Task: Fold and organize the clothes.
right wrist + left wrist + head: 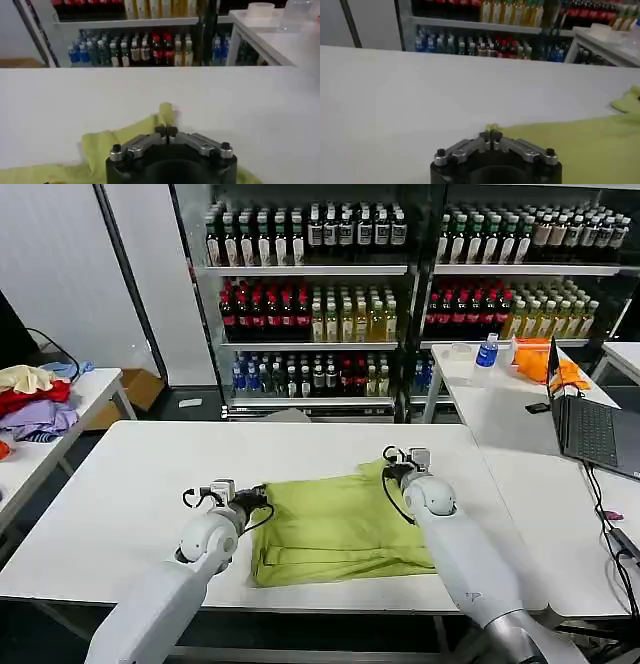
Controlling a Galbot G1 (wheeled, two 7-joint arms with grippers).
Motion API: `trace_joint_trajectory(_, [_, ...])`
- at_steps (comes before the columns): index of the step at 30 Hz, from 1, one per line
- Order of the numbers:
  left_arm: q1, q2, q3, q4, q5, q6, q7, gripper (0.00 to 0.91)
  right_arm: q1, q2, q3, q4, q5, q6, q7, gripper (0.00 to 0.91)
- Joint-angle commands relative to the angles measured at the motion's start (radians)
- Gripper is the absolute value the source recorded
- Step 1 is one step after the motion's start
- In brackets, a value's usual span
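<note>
The clothes are one lime yellow-green T-shirt, lying folded over on the white table in the head view. My left gripper is at the shirt's far left corner, shut on a pinch of the green fabric. At the far right corner my right gripper is shut on the shirt's edge, which stands up in a small peak between the jaws. The shirt's near edge sits bunched by the table's front.
A second table on the right carries an open laptop, a blue bottle and an orange cloth. A pile of red, purple and cream garments lies on a table at the left. Drink shelves stand behind.
</note>
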Motion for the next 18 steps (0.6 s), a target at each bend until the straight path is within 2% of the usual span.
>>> trace_joint_trajectory(1, [0.013,0.017,-0.014,-0.061,-0.002,-0.020,0.004,0.040,-0.026,-0.028,0.024,0.128,0.003,0.021,0.003,0.000])
trace_joint_trajectory(9, [0.052,0.042,-0.047,-0.154,-0.017,-0.018,0.008,0.040,-0.140,-0.084,0.073,0.349,-0.001,0.009,0.012,0.000])
trace_joint_trajectory(18, [0.176,0.102,-0.087,-0.317,-0.021,-0.014,0.008,0.040,-0.339,-0.164,0.174,0.610,-0.005,-0.004,0.012,0.000])
